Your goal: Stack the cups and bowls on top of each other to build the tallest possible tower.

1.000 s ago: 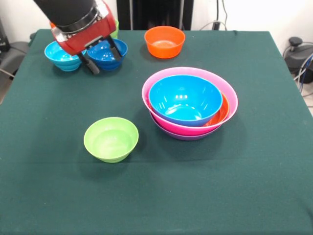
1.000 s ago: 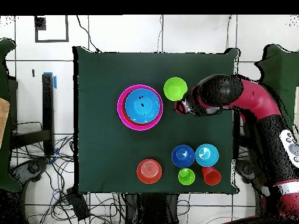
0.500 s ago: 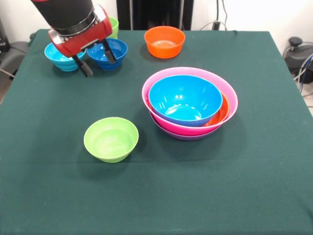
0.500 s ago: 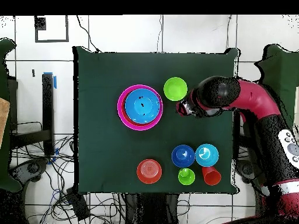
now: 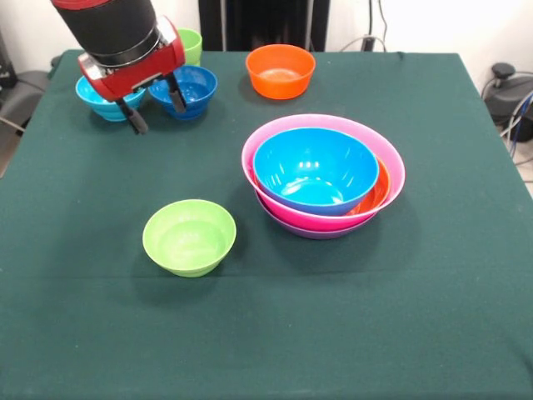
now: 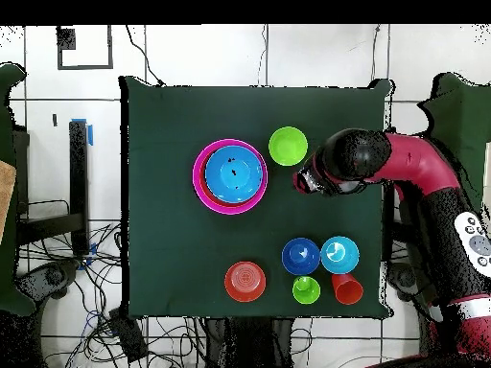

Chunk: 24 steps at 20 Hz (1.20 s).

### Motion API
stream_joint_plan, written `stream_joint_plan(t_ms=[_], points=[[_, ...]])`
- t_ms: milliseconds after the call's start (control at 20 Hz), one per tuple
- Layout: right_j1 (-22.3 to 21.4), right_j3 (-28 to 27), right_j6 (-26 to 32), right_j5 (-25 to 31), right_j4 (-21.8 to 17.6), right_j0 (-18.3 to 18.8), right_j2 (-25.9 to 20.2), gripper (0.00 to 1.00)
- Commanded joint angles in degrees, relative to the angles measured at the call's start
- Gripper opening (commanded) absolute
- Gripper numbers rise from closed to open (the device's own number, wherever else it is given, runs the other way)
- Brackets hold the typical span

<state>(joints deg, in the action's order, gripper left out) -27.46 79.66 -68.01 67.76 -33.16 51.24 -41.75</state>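
Gripper [image 5: 151, 103] hangs above the green tabletop [image 5: 433, 317] with its two dark fingers spread apart and nothing between them. In the front view it sits in front of the light-blue small bowl [image 5: 102, 96] and the dark-blue small bowl [image 5: 185, 90], which stand side by side at the far edge.

The tower [image 5: 323, 177] so far is a nest: a big blue bowl [image 5: 315, 169] sits inside a wide orange one, inside the pink bowl [image 5: 393, 173], with a purple rim showing underneath. The lime-green small bowl [image 5: 189, 237] stands alone, close beside the tower and nearest the camera. A small orange bowl [image 5: 281, 70] sits at the far side, and a lime-green cup [image 5: 191, 43] peeks out behind the arm. The overhead view also shows an orange cup [image 6: 346, 287] beside the small bowls.

The main risk, as I judge it, is the glossy, sloped bowl walls: a pinch on a rim could slip or tip the bowl. A descent between the two blue bowls could knock one into the other. Any piece set off-centre in the blue bowl would lean, and a nudge to the nest could shift the whole stack.
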Motion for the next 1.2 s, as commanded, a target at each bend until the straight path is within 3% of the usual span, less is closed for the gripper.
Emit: stream_joint_plan(t_ms=[50,300,450,600,800,1100,1200], points=[[6.5,-1.9,8.1,-27.0,-6.3,5.1,-3.5,1.00],[4.5,1.1,1.6,-41.2,-13.1,5.4,-3.1,1.00],[3.2,2.3,-0.9,-44.9,-15.4,5.5,-2.8,1.00],[1.7,2.7,-3.1,-45.5,-16.3,4.9,-2.4,1.00],[-2.9,3.7,-10.9,-46.2,-18.2,2.6,0.6,1.00],[-15.6,9.9,-26.0,-46.2,-20.2,-0.6,6.4,1.00],[-19.1,11.8,-27.0,-44.7,-19.3,0.1,5.9,1.00]])
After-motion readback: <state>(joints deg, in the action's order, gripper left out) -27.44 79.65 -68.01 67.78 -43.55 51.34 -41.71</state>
